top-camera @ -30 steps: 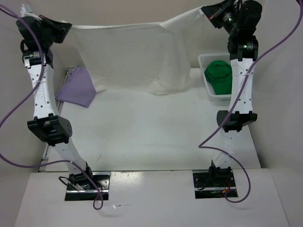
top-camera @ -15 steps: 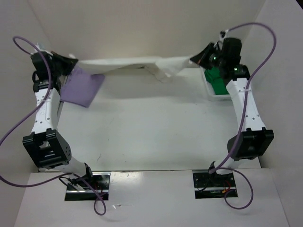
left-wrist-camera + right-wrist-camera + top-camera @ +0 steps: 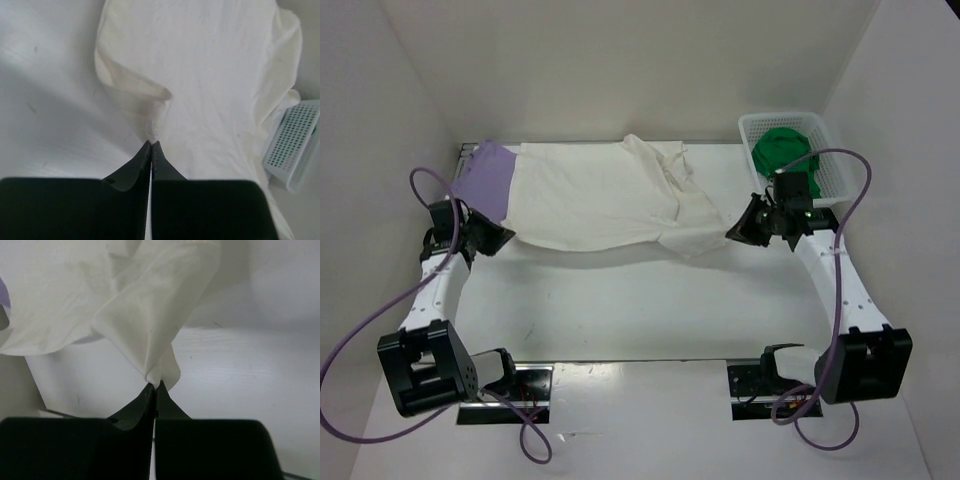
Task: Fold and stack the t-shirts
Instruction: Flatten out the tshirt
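Observation:
The cream white t-shirt (image 3: 590, 200) lies spread across the far half of the table, held at its near corners. My left gripper (image 3: 506, 236) is shut on its near left corner; the left wrist view shows the cloth (image 3: 200, 75) pinched at the fingertips (image 3: 151, 145). My right gripper (image 3: 732, 233) is shut on its near right corner, the cloth (image 3: 150, 315) bunched at the tips (image 3: 156, 385). The lavender purple t-shirt (image 3: 485, 178) lies at the far left, partly under the cream one. The bright green t-shirt (image 3: 782, 150) sits in the basket.
A white plastic mesh basket (image 3: 825, 150) stands at the far right corner; it also shows in the left wrist view (image 3: 295, 145). White walls enclose the table on three sides. Both arm bases sit at the near edge.
Both grippers have come down and toward the near side from high at the back, and the cream shirt went from hanging stretched between them to lying on the table.

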You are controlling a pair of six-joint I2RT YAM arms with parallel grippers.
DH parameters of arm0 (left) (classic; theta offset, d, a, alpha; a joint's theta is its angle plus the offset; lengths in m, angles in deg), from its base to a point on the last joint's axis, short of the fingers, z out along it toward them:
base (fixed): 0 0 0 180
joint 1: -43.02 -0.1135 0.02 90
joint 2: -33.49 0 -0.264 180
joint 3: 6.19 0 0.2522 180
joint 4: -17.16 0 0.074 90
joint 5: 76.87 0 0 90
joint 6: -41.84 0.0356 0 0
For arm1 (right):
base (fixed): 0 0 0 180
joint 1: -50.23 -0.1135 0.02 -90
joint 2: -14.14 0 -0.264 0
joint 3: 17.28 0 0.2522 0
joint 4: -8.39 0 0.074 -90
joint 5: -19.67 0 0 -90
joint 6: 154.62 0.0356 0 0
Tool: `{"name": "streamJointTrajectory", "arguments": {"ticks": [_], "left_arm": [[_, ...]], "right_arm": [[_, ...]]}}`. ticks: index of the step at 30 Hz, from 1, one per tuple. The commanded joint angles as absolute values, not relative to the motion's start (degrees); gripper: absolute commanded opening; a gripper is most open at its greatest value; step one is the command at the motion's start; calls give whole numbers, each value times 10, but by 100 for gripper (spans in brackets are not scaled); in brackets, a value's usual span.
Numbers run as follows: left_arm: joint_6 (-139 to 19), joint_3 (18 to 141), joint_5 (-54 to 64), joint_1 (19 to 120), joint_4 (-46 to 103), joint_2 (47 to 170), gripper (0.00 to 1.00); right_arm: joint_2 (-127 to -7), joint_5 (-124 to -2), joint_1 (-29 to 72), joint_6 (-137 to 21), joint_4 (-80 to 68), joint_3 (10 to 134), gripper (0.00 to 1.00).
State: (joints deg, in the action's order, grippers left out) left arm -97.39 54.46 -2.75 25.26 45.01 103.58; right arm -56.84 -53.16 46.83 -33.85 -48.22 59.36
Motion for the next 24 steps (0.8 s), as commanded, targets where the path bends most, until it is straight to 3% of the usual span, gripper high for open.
{"name": "streamJointTrajectory", "arguments": {"ticks": [1, 9, 13, 18, 19, 24], "left_arm": [[-938, 512, -30, 251, 504, 987, 2], [-938, 475, -41, 251, 606, 936, 1], [-943, 534, -80, 256, 578, 961, 0], [-943, 854, -94, 283, 579, 1056, 0], [-943, 903, -104, 283, 579, 1083, 0], [-1003, 1104, -131, 283, 530, 1121, 0]], "right_arm": [[-518, -525, 470, -341, -570, 561, 0], [-436, -509, 448, -298, -642, 498, 0], [-441, -542, 443, -298, -631, 605, 0], [-567, -597, 443, -324, -580, 966, 0], [-586, -613, 443, -338, -580, 1081, 0], [-716, -662, 397, -350, -586, 1423, 0]]}}
